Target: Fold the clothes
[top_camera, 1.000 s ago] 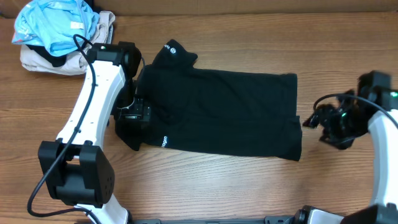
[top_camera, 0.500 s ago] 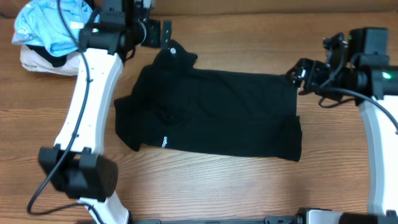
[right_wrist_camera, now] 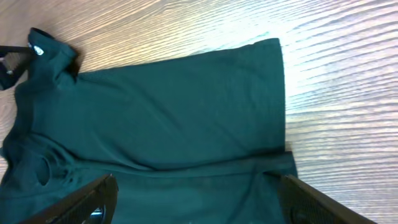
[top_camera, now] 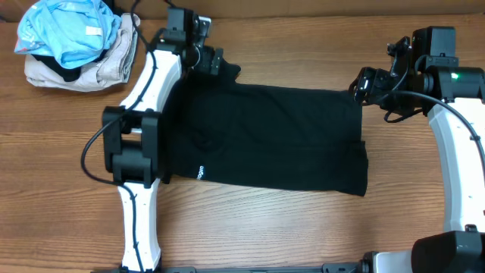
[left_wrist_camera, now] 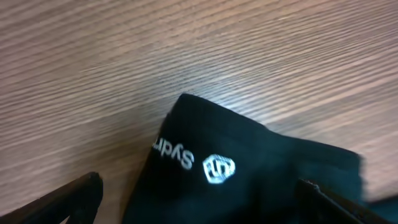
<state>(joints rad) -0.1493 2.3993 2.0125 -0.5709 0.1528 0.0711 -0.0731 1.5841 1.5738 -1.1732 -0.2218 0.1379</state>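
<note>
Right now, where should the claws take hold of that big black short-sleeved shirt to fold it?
Probably the two far corners of the black short-sleeved fabric shirt: the sleeve tip with the white logo and the far right corner. Come straight down from above; it lies flat on the wooden table, so only edges offer a pinch.

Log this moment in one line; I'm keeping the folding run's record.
black shirt: lying on table, unheld | left gripper: open at logo sleeve | right gripper: open high above shirt
</note>
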